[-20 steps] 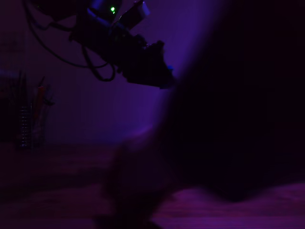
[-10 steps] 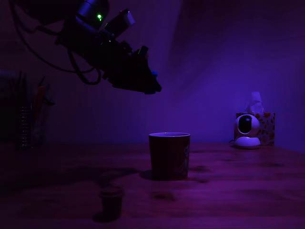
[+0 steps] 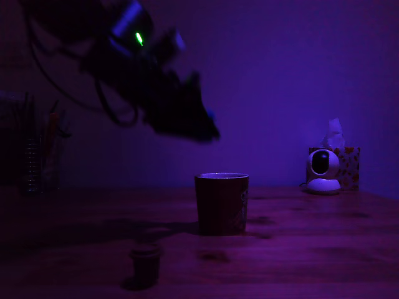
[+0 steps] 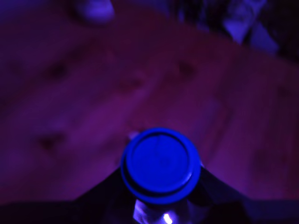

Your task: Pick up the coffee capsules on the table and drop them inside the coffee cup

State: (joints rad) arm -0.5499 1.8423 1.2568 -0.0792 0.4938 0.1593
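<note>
The dark mug-shaped coffee cup (image 3: 221,203) stands upright on the wooden table (image 3: 312,249), near the middle of the exterior view. One dark coffee capsule (image 3: 145,264) sits on the table in front of the cup, toward the exterior view's left. My gripper (image 3: 209,133) hangs blurred in the air, above the cup and slightly to its left. In the wrist view the gripper (image 4: 160,179) is shut on a blue-topped capsule (image 4: 160,163), with a dark finger on each side. Bare table (image 4: 93,93) lies below it, and the cup does not show there.
A white rounded camera gadget (image 3: 323,170) and a patterned tissue box (image 3: 345,163) stand at the back on the exterior view's right. A holder of pens (image 3: 38,156) stands at the back left. Everything is dim and purple.
A large dark shape that covered the exterior view's right a second ago is gone. The arm has dropped lower and shifted slightly right, toward the cup.
</note>
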